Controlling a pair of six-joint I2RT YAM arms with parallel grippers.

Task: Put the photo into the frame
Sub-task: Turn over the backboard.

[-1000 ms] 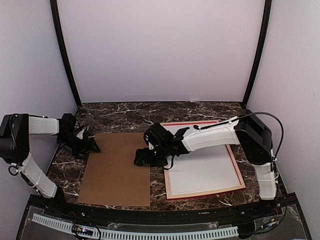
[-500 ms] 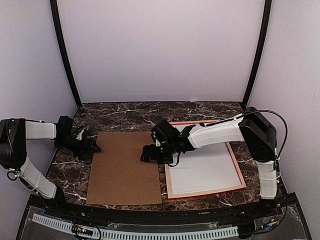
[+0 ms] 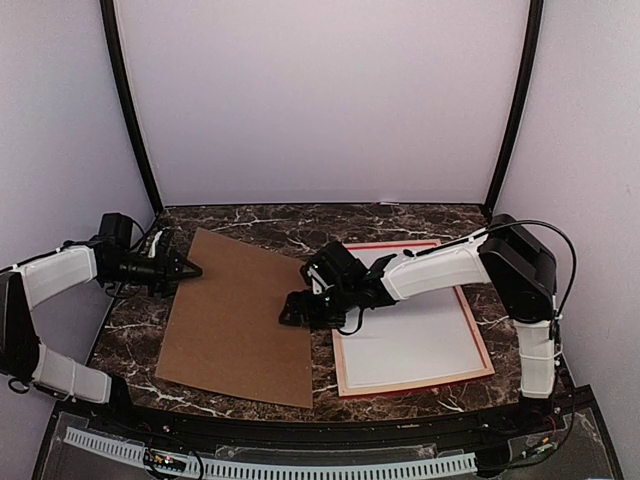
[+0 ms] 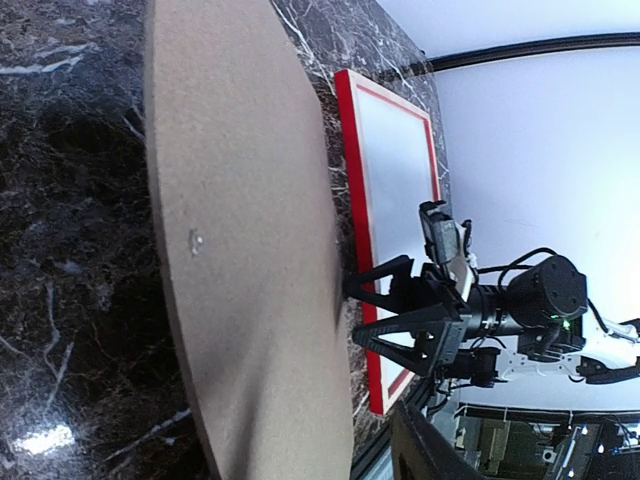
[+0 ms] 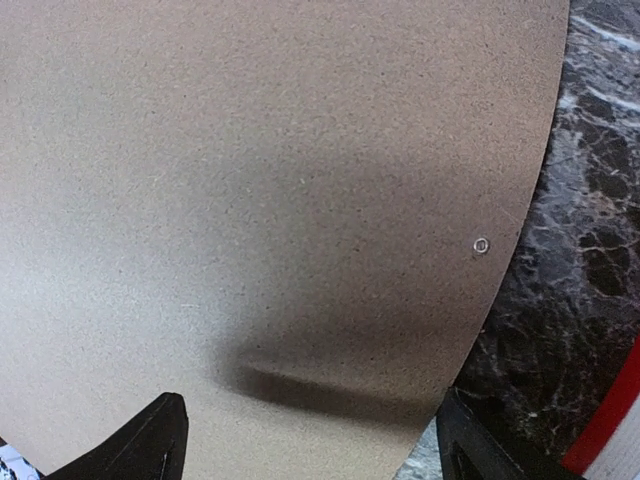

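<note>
Two arms work here, the left arm (image 3: 60,275) and the right arm (image 3: 440,265). They reach over one bench (image 3: 250,225) of glossy dark brown marble veined with white. On it are one brown cardboard backing board (image 3: 235,320), its far left corner raised, and one frame (image 4: 356,200).

The frame lies flat on the right half of the bench. It is a thin rectangle with a bright red rim and a paler outer edge. One smooth white sheet (image 3: 410,325) fills its opening. Whether that sheet is the photo's plain back cannot be told.

The backing board is a matt, fine-grained rectangle, skewed on the left half of the bench, with its far left corner pointing toward the back wall. One small metal eyelet (image 5: 481,245) sits near its right edge. That edge is near the frame's left rim, with a narrow strip of marble between them.

The left fingers (image 3: 178,268) meet the board's left edge near the far corner; whether they clamp it cannot be told. The right fingers (image 5: 160,445) are spread wide with their tips at the board's right edge, and they throw a soft shadow on the cardboard.

Open marble runs along the far side of the bench behind board and frame, and in a band left of the board. The right arm's lower part stands near the frame's right rim.
</note>
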